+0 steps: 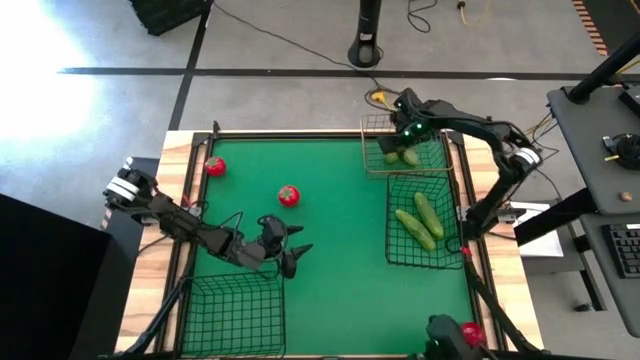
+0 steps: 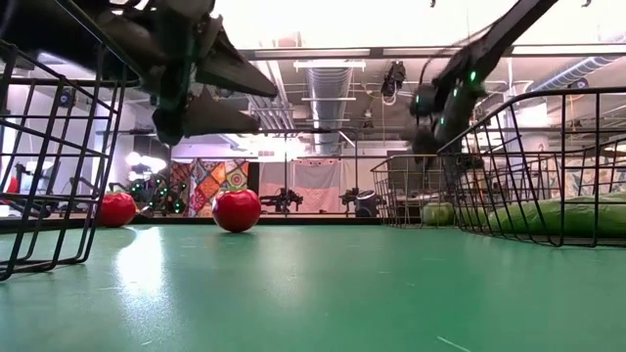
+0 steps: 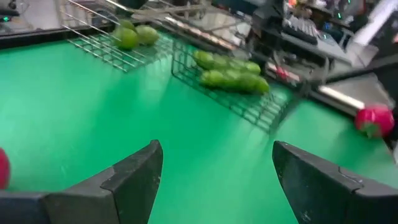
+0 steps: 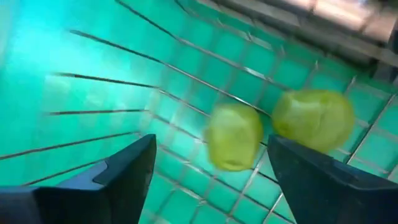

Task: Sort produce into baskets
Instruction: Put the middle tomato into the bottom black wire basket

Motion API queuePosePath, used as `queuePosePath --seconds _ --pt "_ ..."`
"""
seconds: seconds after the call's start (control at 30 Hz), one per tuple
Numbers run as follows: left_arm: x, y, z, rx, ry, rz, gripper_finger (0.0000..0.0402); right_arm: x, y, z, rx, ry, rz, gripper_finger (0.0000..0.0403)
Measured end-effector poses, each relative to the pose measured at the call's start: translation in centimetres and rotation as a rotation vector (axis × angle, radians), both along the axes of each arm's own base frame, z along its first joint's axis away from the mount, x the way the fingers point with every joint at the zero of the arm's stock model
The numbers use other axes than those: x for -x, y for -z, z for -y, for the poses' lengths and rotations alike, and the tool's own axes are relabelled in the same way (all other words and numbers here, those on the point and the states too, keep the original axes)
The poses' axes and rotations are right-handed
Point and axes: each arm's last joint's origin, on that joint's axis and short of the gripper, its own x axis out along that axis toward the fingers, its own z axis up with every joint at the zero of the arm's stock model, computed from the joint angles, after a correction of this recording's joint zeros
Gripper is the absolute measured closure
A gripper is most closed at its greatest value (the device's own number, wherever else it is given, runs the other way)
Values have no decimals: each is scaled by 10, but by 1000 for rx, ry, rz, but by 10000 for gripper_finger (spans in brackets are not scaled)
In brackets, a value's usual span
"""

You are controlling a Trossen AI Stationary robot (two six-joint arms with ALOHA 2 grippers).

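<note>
Two small round light-green pieces (image 4: 233, 137) lie side by side on the mesh floor of the tan wire basket (image 1: 372, 165), at the far right of the green table (image 1: 330, 260). In the right wrist view one of them looks blurred (whether it rests or is in the air I cannot tell). The right gripper (image 1: 402, 118) hangs just above that basket, its fingers (image 4: 118, 171) spread apart with nothing between them.

Just in front of the tan basket, the black wire basket on the right (image 1: 395, 255) holds two elongated green cucumber-like pieces (image 1: 420, 222) lying next to each other. Two lumpy red pieces lie loose on the table: one (image 1: 215, 166) near the far left corner, one (image 1: 288, 195) nearer the middle. A third red piece (image 1: 471, 333) sits at the near right edge.

The left gripper (image 1: 296, 255) hovers above the table beside the far right corner of the empty black basket at the near left (image 1: 215, 315). Its jaws stand partly open and hold nothing; the wrist view shows bare green surface between the fingers (image 3: 134, 180).
</note>
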Motion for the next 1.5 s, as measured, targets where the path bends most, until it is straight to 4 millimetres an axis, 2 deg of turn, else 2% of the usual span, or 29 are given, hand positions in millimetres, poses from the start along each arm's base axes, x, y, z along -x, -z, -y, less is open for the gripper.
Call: queuePosePath --seconds 0.1,0.17,0.3,0.4,0.5,0.6,0.77,0.9,1.03,1.17,1.5 --pt "0 -12 -21 33 -23 -18 116 -5 -33 -20 91 -61 63 100" --pt "-1 -21 -38 33 -31 -70 116 -11 -54 -41 149 -121 109 102" --pt "-3 -38 -72 26 -144 -164 113 -23 -92 -99 257 -243 198 108" --pt "-3 -46 -95 49 -240 -266 107 -30 -112 -148 333 -335 245 112" --pt "-7 -45 -111 76 -290 -387 97 -33 -125 -194 411 -407 273 112" --pt "-12 -41 -121 130 -322 -466 85 -32 -131 -230 463 -456 298 110" --pt "-15 -32 -135 193 -386 -517 57 -32 -132 -272 478 -503 325 114" --pt "-16 -26 -143 244 -430 -513 37 -34 -128 -294 469 -549 328 121" --pt "-15 -18 -146 264 -461 -547 23 -37 -123 -304 450 -578 318 121" --pt "-15 -2 -154 318 -486 -583 16 -41 -118 -308 447 -589 302 120" --pt "-32 39 -165 383 -472 -623 15 -45 -114 -307 496 -577 267 121"
